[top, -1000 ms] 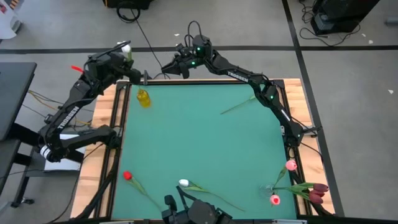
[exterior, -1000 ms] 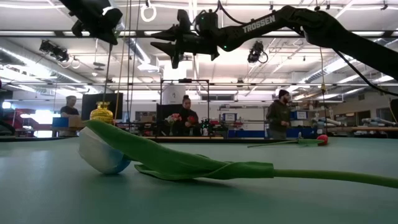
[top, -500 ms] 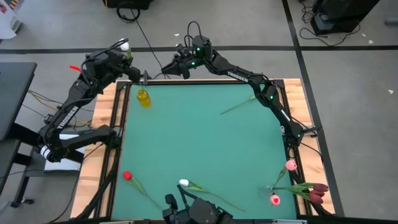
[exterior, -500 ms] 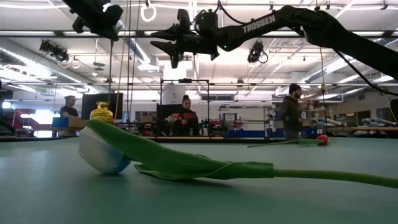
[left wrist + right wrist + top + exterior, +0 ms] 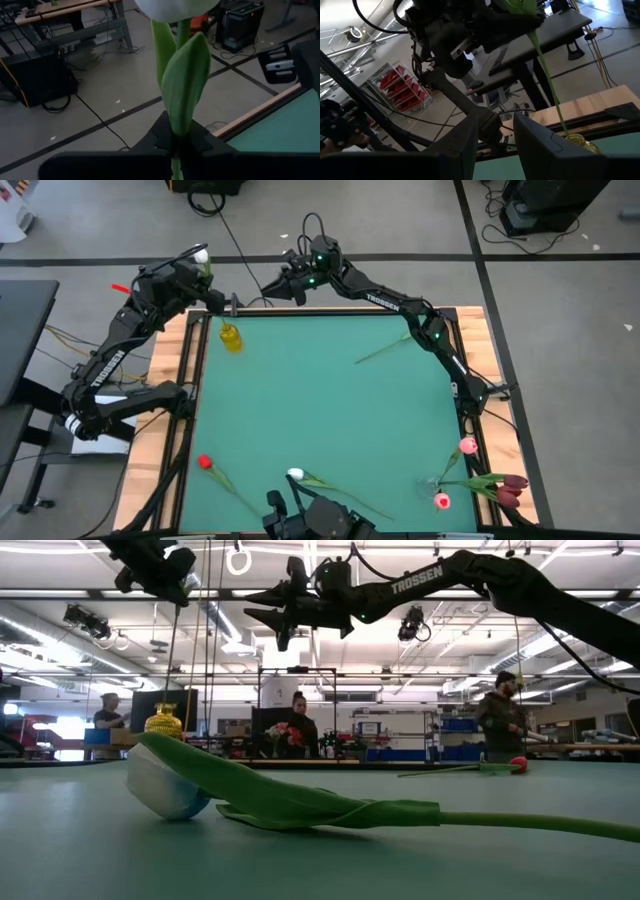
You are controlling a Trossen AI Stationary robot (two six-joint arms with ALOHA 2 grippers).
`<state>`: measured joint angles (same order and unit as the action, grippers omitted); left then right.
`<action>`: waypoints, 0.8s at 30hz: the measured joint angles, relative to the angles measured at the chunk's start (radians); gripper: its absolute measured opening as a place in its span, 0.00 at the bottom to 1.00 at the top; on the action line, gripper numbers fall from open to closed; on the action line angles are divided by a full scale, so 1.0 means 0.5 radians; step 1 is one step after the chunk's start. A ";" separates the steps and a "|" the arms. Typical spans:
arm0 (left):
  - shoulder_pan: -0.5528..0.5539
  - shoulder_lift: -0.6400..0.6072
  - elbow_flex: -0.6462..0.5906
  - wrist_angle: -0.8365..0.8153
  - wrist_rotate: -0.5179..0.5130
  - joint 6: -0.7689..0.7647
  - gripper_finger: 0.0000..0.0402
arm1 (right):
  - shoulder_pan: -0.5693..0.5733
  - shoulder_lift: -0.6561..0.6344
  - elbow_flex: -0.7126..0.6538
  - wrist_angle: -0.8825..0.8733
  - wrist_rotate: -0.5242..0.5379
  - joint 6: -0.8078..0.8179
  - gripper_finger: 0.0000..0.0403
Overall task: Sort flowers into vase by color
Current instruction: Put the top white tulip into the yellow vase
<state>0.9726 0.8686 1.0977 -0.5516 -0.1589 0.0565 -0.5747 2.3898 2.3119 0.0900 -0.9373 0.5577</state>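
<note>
My left gripper (image 5: 203,273) is raised over the table's far left corner, shut on a white tulip (image 5: 202,256). The white head (image 5: 175,7) stands above the fingers, and the long stem (image 5: 174,660) hangs down to the mouth of a small yellow vase (image 5: 231,338). Whether the stem's end is inside the vase, I cannot tell. My right gripper (image 5: 268,286) hovers open beyond the far edge, pointing toward the left gripper with nothing between its fingers (image 5: 470,142). Other tulips lie flat on the green mat: red (image 5: 205,463) and white (image 5: 296,474); pink (image 5: 467,445) and maroon (image 5: 512,486) ones stand in a clear vase at the near right. My left gripper pinches the white tulip's stem together with a green leaf (image 5: 181,120) between its two fingers, a short way below the head. The fingers lie across the stem, close to level. The tulip stands upright in the hold, head up, its stem hanging below the fingers.
Another flower (image 5: 385,348) lies near the far right of the mat, and a second pink tulip (image 5: 441,500) stands in the clear vase at the near right corner. A wooden border (image 5: 170,410) frames the mat. People stand in the room beyond the table (image 5: 298,730).
</note>
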 joint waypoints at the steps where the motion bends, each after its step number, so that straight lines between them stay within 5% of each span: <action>1: 0.000 0.001 -0.021 0.004 -0.002 0.000 0.04 | 0.000 0.000 0.000 -0.001 0.000 0.000 0.33; 14: 0.000 0.009 -0.247 0.016 -0.045 -0.151 0.06 | 0.010 -0.005 0.000 -0.150 0.008 0.051 0.33; 17: 0.000 0.032 -0.247 -0.045 -0.053 -0.241 0.14 | 0.018 -0.050 0.000 -0.547 0.201 -0.067 0.33; 24: -0.001 0.152 -0.247 -0.437 -0.006 -0.456 0.49 | 0.017 -0.199 0.000 -1.512 1.068 -0.642 0.33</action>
<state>0.9722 0.9447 0.9741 -0.7700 -0.1619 -0.1714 -0.5660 2.2905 2.3119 -0.6658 -0.4031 0.2367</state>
